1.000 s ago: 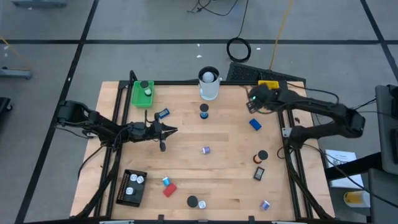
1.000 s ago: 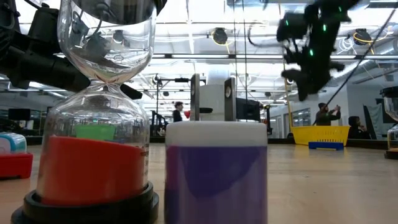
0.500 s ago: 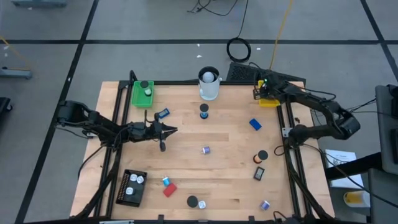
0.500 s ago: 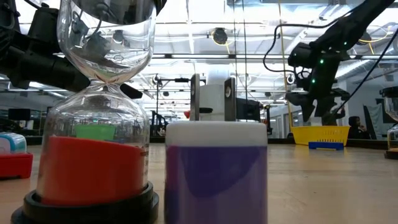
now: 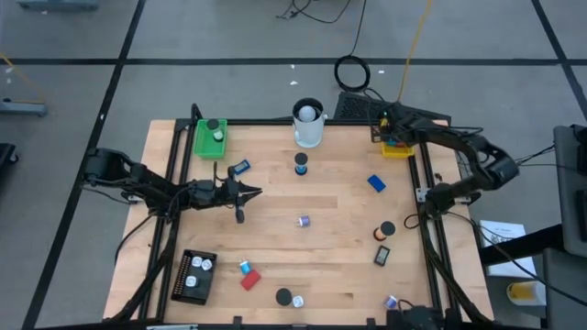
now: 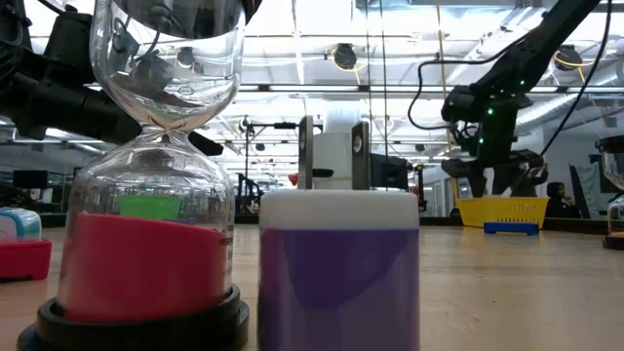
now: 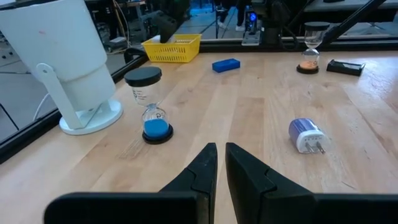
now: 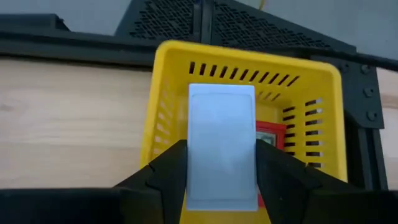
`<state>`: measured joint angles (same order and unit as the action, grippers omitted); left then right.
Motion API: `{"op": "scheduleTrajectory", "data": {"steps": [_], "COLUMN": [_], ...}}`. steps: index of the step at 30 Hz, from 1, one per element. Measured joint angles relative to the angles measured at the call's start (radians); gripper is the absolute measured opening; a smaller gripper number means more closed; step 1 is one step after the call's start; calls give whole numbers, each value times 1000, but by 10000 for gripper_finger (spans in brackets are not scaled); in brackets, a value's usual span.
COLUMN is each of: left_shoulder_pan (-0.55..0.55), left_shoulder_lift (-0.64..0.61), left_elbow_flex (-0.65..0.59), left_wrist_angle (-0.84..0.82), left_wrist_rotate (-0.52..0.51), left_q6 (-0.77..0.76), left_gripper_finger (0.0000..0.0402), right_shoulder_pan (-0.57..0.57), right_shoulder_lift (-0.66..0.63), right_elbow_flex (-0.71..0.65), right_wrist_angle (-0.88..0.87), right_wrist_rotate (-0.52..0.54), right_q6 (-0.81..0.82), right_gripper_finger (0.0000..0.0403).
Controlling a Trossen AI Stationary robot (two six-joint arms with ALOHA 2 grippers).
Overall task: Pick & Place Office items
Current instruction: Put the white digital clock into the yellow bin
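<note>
Hovering over the yellow basket (image 8: 323, 118), right gripper (image 8: 221, 168) apparently grips a white block (image 8: 221, 146).

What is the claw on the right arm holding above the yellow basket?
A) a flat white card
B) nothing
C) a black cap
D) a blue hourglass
A: the right claw grips a flat white card between its fingers, directly over the yellow basket.

The wooden table (image 5: 303, 257) stands on a grey floor (image 5: 229, 87) crossed by dark lines, with a coiled black cable (image 5: 352, 72) lying beyond the far edge. At table height the room opens out behind — long bright ceiling lights (image 6: 292, 44), hanging cables, and glass partitions. One person shows in the distance, right of centre.
</note>
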<state>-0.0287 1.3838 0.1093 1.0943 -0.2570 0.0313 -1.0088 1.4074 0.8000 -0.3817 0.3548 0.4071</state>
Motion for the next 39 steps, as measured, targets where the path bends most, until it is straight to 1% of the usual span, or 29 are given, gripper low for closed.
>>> {"op": "scheduleTrajectory", "data": {"steps": [5, 12, 17, 21, 28, 39], "left_shoulder_pan": [0, 0, 0, 0, 0, 0], "left_shoulder_lift": [0, 0, 0, 0, 0, 0], "left_elbow_flex": [0, 0, 0, 0, 0, 0], "left_wrist_angle": [0, 0, 0, 0, 0, 1], "left_wrist_rotate": [4, 4, 4, 5, 5, 5], "left_q6": [-4, -3, -3, -3, -3, -3], "left_gripper_finger": [42, 42, 42, 42, 42, 42], "right_shoulder_pan": [0, -12, -19, -19, -19, -19], "right_shoulder_lift": [47, 91, 91, 91, 91, 91], "right_elbow_flex": [18, 22, 23, 23, 23, 23], "right_wrist_angle": [-3, 9, 11, 12, 13, 19], "right_wrist_rotate": [13, -5, -42, -43, -43, -41], "right_q6": [18, 26, 27, 29, 29, 52], "right_gripper_finger": [156, 161, 160, 170, 169, 188]}}
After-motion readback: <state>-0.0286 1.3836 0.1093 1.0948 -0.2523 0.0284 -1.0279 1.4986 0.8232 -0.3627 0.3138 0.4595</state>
